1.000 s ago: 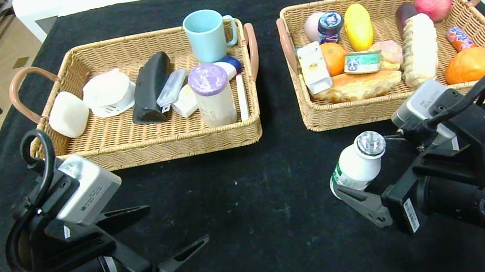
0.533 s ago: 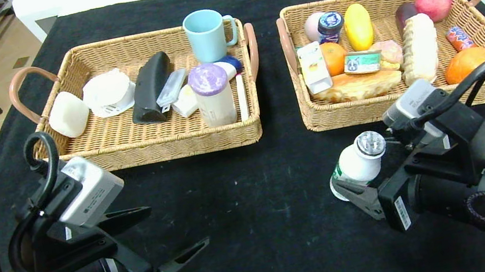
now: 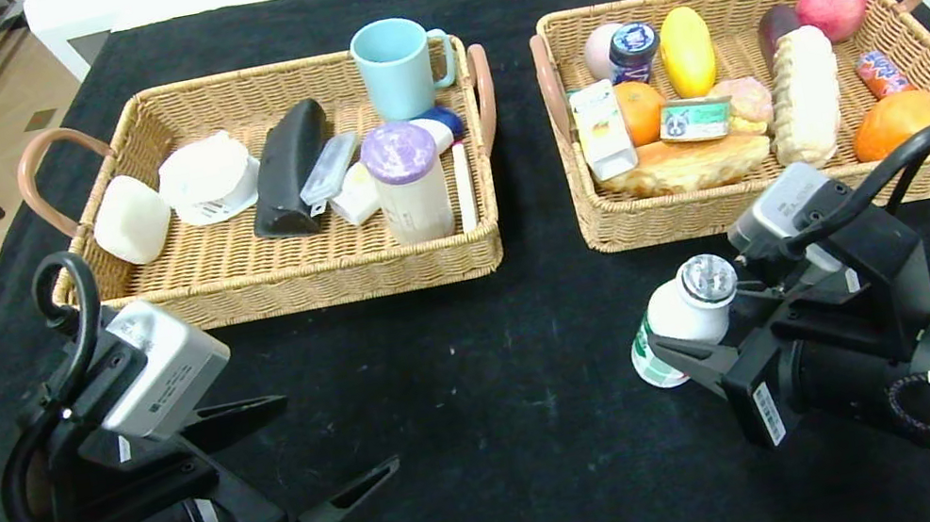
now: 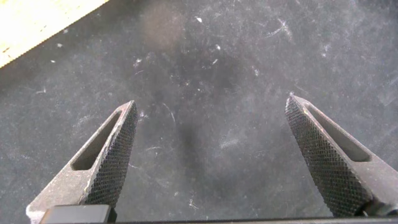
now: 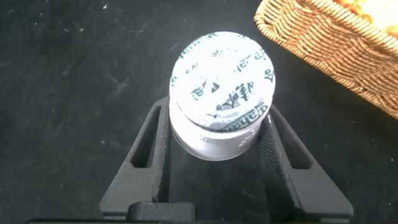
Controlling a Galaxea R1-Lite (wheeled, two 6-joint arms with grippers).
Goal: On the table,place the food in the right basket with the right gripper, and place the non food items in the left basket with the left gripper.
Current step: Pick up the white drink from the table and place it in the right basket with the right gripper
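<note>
A white foil-capped bottle [image 3: 683, 316] with a green-red label stands on the black table [image 3: 494, 371] in front of the right basket [image 3: 791, 208]. My right gripper [image 3: 699, 327] is shut on it from the side, and in the right wrist view both fingers press the bottle [image 5: 221, 93] just under its cap. The croissant [image 3: 687, 162], tin can [image 3: 693, 118] and juice carton [image 3: 603, 129] lie in the right basket. The clear case [image 3: 329, 168] and blue-capped bottle [image 3: 441, 124] lie in the left basket [image 3: 290, 297]. My left gripper [image 3: 340, 431] hangs open over bare cloth at the near left.
The right basket also holds oranges, an apple, a yellow fruit and a jar. In the left basket are a light blue mug [image 3: 397, 67], a purple-lidded cup, a black case and white items. The table's left edge drops to the floor.
The right gripper's fingers have closed in from wide open onto the bottle's sides, and the arm has edged slightly left. The left arm has barely moved.
</note>
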